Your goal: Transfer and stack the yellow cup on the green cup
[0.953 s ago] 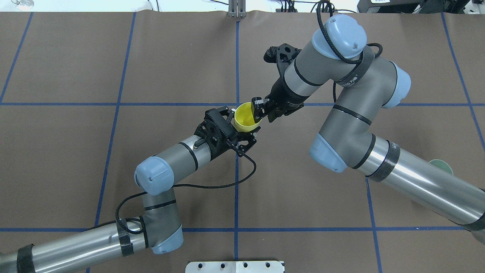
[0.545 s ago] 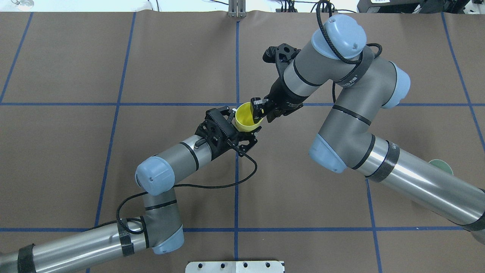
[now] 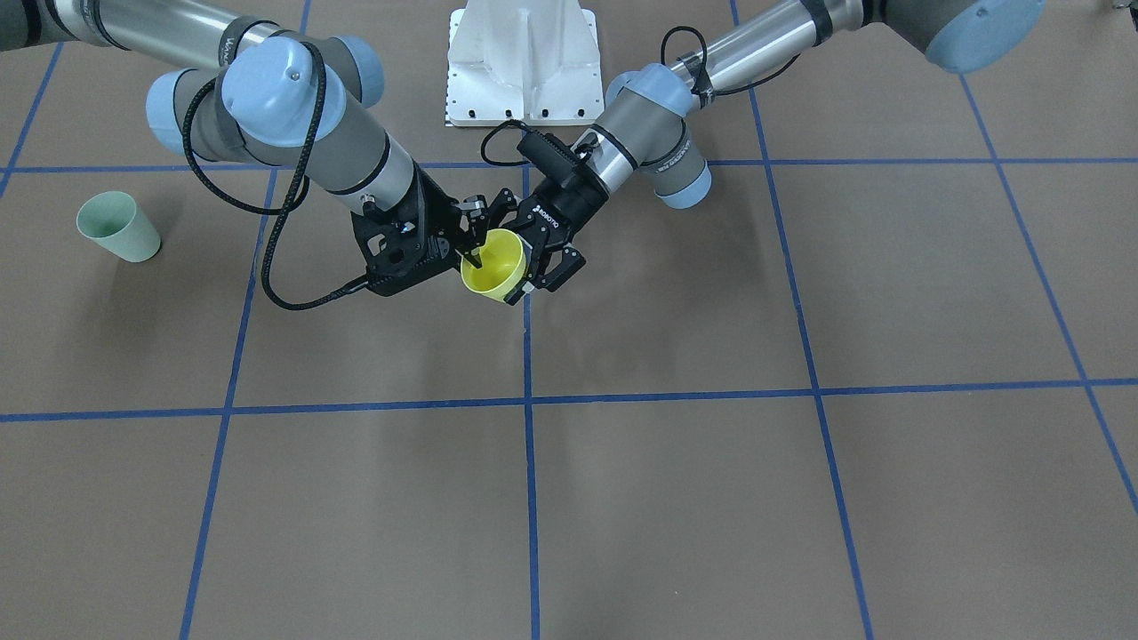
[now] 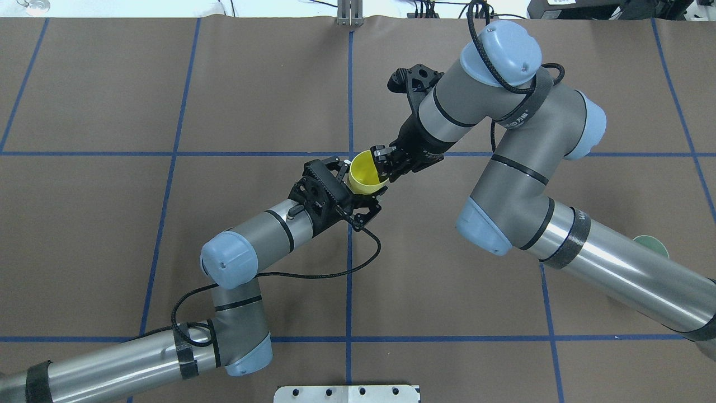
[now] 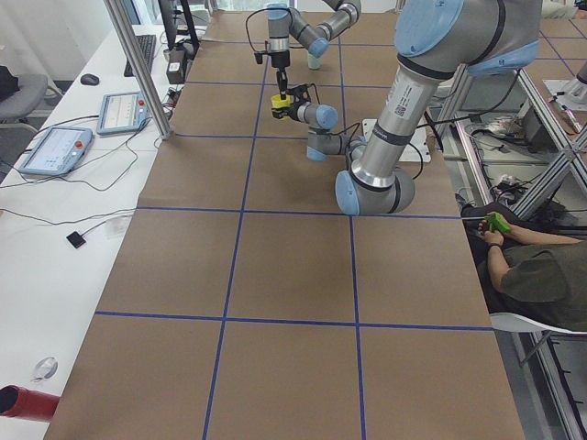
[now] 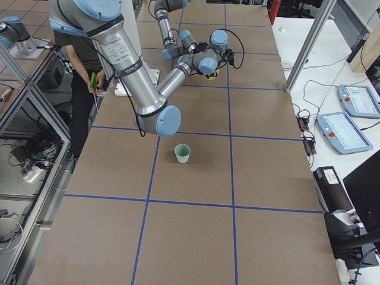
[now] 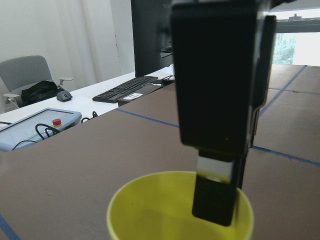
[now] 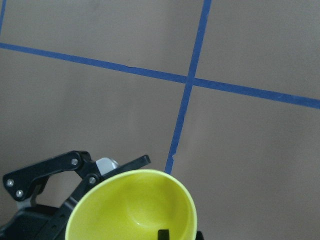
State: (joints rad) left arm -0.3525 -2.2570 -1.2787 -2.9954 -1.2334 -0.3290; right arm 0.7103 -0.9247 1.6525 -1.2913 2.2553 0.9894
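Brown table point(image 4: 112, 224): yellow cup point(image 4: 363, 172) (empty), green cup point(image 3: 117, 228).

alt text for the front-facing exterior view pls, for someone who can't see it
Two robot arms meet over the middle of a brown table with a blue tape grid, both grippers on a tilted yellow cup held above the surface: the right gripper pinches its rim, the left gripper is at its body. A green cup stands upright, alone, far to the picture's left.
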